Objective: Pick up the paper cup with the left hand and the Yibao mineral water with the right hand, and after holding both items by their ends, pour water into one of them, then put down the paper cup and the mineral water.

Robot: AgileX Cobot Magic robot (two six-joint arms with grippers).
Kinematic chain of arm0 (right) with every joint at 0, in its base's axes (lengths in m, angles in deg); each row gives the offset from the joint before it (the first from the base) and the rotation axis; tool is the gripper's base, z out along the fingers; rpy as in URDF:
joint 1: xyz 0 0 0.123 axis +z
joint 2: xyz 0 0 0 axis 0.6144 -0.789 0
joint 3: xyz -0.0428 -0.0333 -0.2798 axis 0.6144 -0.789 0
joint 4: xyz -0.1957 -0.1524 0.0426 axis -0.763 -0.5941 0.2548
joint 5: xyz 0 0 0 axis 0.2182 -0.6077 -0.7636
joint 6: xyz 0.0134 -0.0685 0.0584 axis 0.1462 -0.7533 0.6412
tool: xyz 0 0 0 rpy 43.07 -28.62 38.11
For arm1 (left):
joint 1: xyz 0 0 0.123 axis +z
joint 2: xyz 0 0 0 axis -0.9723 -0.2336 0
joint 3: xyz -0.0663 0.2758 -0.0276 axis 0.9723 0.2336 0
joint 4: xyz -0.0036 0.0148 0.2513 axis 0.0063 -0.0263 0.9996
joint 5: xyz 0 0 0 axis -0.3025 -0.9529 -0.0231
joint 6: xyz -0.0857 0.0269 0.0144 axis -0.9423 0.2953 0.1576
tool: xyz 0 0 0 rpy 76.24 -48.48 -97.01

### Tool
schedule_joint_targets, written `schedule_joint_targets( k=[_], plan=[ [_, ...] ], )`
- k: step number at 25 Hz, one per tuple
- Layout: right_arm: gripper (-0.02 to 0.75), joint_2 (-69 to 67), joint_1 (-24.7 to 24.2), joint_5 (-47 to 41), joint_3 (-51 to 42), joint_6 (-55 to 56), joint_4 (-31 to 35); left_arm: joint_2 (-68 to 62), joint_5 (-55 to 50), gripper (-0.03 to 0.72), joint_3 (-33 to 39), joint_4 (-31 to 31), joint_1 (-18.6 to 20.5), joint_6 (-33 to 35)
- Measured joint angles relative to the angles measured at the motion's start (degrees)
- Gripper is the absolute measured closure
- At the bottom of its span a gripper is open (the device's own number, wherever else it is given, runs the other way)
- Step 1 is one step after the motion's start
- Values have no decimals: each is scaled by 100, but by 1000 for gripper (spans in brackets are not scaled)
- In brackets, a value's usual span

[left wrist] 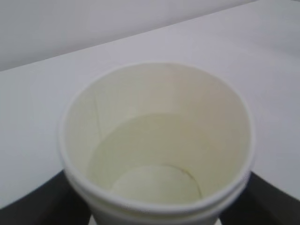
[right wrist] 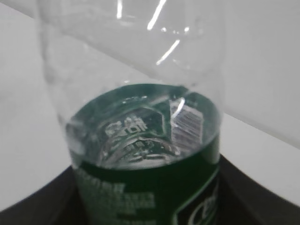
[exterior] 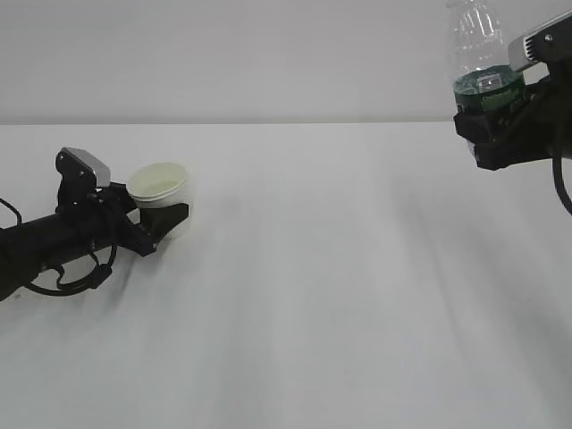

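The paper cup [exterior: 158,183] stands upright, low at the left of the white table, its cream inside [left wrist: 154,140] facing the left wrist view. My left gripper [exterior: 174,214] reaches in level from the left, with one black finger [left wrist: 33,201] on each side of the cup's lower wall. The fingers are open and do not press the cup yet. The Yibao mineral water [exterior: 478,45], clear with a dark green label [right wrist: 140,197], is held upright high at the upper right. My right gripper [exterior: 487,116] is shut on its label band, a dark finger [right wrist: 37,206] on either side.
The white table [exterior: 340,295] stretches between the two arms, and a pale wall [exterior: 268,54] rises behind it. The bottle's top runs out of the exterior view's upper edge.
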Motion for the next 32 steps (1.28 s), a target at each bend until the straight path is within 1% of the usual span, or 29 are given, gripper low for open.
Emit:
schedule_joint_targets(
  k=[3, 6, 12, 22, 26, 32],
  plan=[
    [276, 0, 0, 0, 0, 0, 0, 0, 0, 58, 0, 11, 0, -42],
    [276, 0, 0, 0, 0, 0, 0, 0, 0, 10, 0, 63, 0, -130],
    [276, 0, 0, 0, 0, 0, 0, 0, 0, 1, 0, 291, 0, -250],
    [276, 0, 0, 0, 0, 0, 0, 0, 0, 1, 0, 409, 2, -286],
    [276, 0, 0, 0, 0, 0, 0, 0, 0, 1, 0, 458, 87, -290],
    [276, 0, 0, 0, 0, 0, 0, 98, 0, 0, 42, 625, 360, -299]
  ],
)
